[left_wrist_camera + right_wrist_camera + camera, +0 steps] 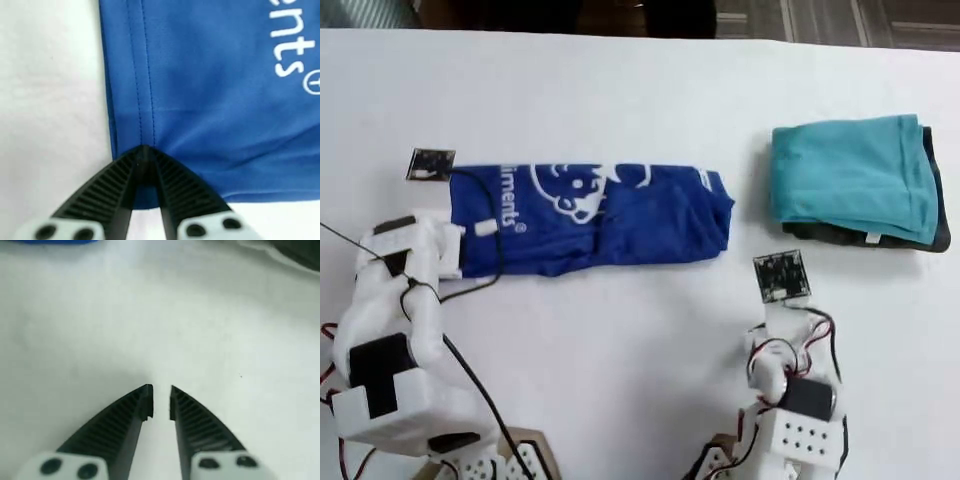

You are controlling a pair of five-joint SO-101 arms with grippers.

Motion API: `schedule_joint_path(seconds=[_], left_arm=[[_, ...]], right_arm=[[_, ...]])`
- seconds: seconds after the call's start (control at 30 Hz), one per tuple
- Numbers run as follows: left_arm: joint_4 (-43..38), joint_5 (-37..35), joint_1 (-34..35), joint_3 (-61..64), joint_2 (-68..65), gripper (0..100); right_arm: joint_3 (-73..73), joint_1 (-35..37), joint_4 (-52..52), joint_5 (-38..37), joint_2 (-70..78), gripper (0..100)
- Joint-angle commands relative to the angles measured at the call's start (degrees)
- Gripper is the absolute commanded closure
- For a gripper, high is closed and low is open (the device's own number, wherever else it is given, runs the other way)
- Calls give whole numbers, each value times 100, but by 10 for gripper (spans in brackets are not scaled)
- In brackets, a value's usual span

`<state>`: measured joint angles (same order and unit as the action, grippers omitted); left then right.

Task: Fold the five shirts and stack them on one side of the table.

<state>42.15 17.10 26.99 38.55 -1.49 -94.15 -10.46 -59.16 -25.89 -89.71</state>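
White shells (pixel 395 310), black servos (pixel 375 375), loose red-black wires (pixel 765 355). Black ribbed fingers (pixel 125 420), white screw-holed mounts (pixel 65 467) right behind them.

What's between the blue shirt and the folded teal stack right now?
Bare table separates the blue shirt and the teal stack, per the high view.

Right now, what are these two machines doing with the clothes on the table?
The left gripper is pinched shut on one end of a blue shirt, which lies folded into a long strip on the white table. The right gripper, slightly open and holding nothing, sits above bare table. Off to the side, a folded teal shirt lies on a dark shirt.
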Motion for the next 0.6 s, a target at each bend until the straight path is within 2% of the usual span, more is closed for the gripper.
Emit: schedule_joint_path(seconds=[0.0, 0.1, 0.33, 0.43, 0.57], left_arm=[[-35, -44, 79, -66, 18, 973], [176, -44, 79, -215, 70, 972], [2567, -9, 123, -2290, 475, 960], [3077, 0, 273, -3240, 308, 858], [3253, 0, 519, -4040, -510, 714]], right_arm=[[-123, -57, -171, 44, -690, 861], [-220, -57, -391, 44, -1121, 851], [-281, -48, -470, 44, -1332, 851], [-281, -40, -470, 44, -1323, 851], [-281, -31, -470, 44, -1323, 851]])
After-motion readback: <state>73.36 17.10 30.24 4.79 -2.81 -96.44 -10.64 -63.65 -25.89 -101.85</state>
